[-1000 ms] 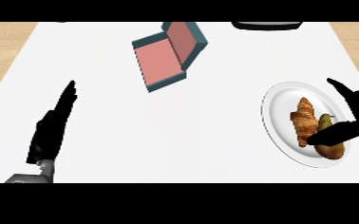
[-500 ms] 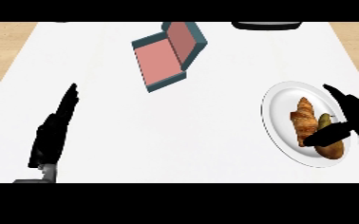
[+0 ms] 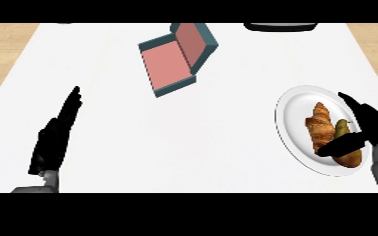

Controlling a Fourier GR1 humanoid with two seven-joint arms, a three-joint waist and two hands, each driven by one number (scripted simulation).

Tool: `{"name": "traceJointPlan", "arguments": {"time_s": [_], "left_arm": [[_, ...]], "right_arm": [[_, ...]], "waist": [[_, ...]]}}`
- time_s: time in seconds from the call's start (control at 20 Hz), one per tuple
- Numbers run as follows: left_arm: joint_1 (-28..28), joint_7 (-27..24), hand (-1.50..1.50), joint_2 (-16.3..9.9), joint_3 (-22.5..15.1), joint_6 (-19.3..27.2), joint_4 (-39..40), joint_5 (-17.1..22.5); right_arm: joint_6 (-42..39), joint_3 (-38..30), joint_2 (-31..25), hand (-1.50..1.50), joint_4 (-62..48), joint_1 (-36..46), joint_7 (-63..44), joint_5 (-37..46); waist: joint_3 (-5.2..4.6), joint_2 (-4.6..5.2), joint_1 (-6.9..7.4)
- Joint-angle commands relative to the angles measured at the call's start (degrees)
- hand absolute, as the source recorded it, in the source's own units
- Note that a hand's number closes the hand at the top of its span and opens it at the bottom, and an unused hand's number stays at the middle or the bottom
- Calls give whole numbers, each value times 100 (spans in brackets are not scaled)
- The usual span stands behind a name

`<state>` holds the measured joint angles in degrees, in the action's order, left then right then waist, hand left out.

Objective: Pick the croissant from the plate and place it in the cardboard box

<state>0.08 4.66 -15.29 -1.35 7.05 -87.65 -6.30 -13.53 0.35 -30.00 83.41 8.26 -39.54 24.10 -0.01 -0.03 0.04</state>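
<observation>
The croissant (image 3: pixel 320 128), golden brown and ridged in a long curved shape, lies on the round white plate (image 3: pixel 291 122) at the right of the bench (image 3: pixel 221 145). Beside it on the plate is a small olive-green oval piece (image 3: pixel 342 127), and its browner end (image 3: pixel 350 158) shows lower down. The right hand (image 3: pixel 357 130) comes in from the right edge, its black fingers and thumb curled over the olive-green piece beside the croissant. The box (image 3: pixel 177 62) sits open well apart, toward the top centre, with teal outer walls and a flat pink inside; no writing shows. The left hand (image 3: pixel 53 139) rests at the lower left, fingers straight.
</observation>
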Motion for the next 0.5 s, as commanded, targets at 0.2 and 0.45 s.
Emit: {"name": "traceJointPlan", "arguments": {"time_s": [0.2, 0.45], "left_arm": [[154, -71, 0, 233, 84, -66, -68, -334], [18, -170, 0, 239, 335, -261, 119, -293]], "right_arm": [[-3, -108, 561, -150, -294, 327, 36, 511], [128, -255, 686, -150, -148, -206, 447, 735]], "waist": [[0, 2, 14], [0, 0, -9]]}}
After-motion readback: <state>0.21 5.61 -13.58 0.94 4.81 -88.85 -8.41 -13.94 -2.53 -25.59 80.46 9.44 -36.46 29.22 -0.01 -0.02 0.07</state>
